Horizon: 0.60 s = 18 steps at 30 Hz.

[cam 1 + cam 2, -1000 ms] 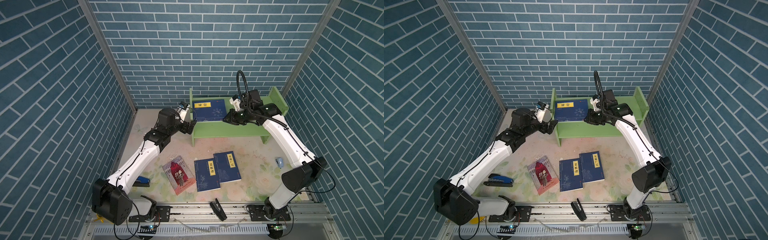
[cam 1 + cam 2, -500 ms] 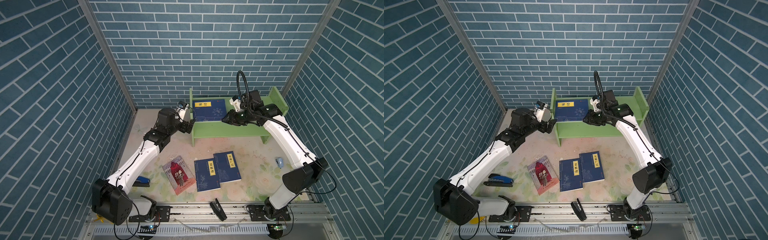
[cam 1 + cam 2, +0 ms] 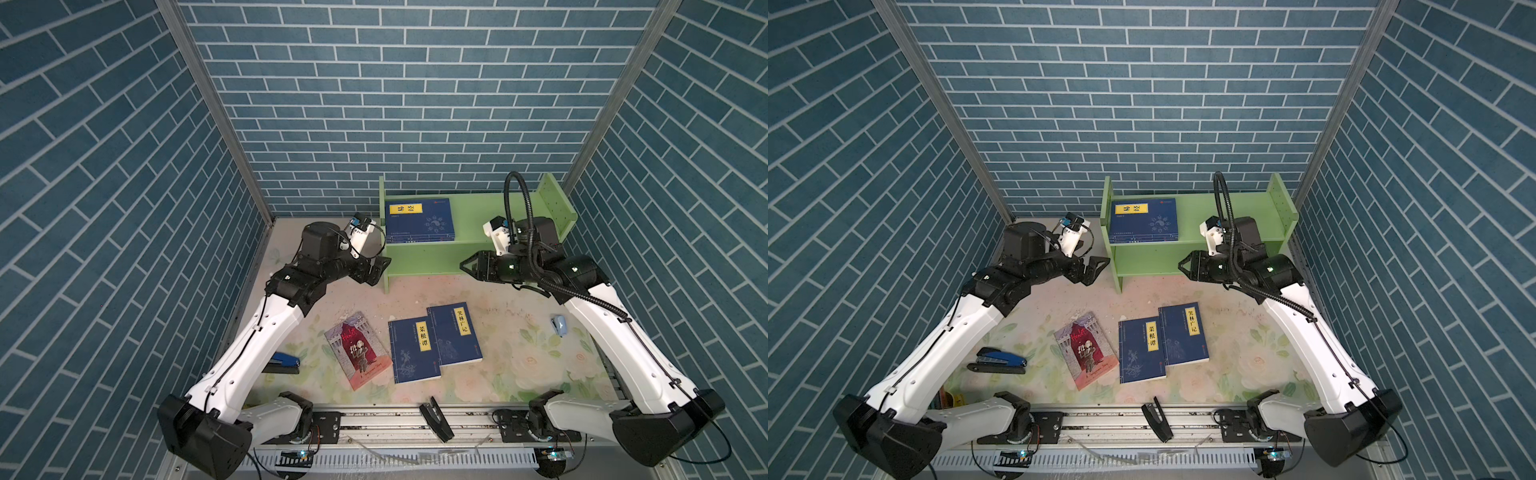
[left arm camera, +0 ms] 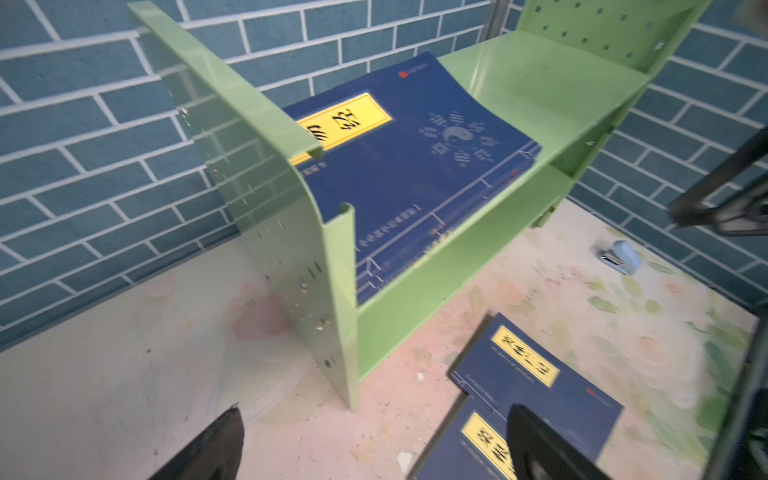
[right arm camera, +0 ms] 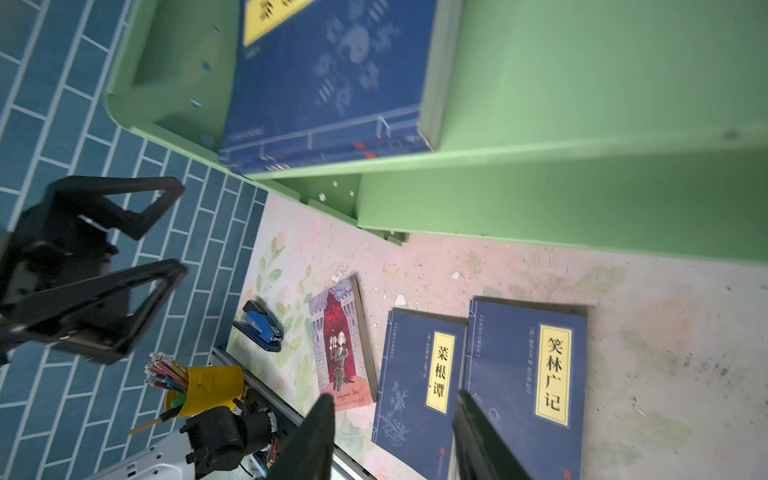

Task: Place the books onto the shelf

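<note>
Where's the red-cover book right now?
In both top views the red-cover book lies flat on the table, left of centre, between the blue stapler and a dark blue book, not on the shelf.

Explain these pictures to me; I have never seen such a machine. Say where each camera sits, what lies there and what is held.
Two white robot arms stand at a table, each ending in a two-fingered hand. Two pictures look down from overhead; two come from wrist cameras, looking past the dark fingers. The left hand and right hand are open and hold nothing. A green shelf at the back carries stacked dark blue books. On the table lie a red-and-grey book, two more blue books, a blue stapler and a small pale blue object.
</note>
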### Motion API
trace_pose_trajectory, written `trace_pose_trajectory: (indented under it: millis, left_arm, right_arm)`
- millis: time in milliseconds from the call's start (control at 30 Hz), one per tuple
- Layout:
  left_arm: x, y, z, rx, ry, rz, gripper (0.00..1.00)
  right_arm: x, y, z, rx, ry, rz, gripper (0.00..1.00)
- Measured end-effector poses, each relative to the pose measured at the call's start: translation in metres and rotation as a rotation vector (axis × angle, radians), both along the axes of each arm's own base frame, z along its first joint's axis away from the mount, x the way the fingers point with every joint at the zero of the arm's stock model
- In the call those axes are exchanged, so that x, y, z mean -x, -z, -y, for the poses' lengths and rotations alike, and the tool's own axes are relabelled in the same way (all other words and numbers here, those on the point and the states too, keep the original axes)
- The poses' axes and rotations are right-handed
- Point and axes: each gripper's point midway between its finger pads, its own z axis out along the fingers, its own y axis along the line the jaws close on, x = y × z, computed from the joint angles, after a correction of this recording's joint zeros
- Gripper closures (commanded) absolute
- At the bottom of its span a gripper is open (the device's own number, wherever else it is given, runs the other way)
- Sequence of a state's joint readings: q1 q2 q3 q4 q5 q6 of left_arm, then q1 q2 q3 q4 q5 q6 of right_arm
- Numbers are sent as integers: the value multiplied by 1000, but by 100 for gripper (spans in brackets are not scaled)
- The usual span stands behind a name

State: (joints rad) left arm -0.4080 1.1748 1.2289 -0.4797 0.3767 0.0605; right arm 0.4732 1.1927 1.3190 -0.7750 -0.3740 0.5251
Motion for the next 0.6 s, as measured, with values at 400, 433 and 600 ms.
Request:
trace_pose_trajectory:
  millis: [400, 433, 600]
  left_arm:
    - [83, 124, 27, 163, 197, -571, 2]
    - [84, 133, 28, 167, 188, -606, 1]
    - [86, 156, 34, 185, 178, -698, 2]
  right_arm:
    - [58, 143, 37, 58, 160, -209, 31]
    - [61, 154, 39, 71, 173, -227, 30]
    - [66, 196, 56, 153, 239, -274, 28]
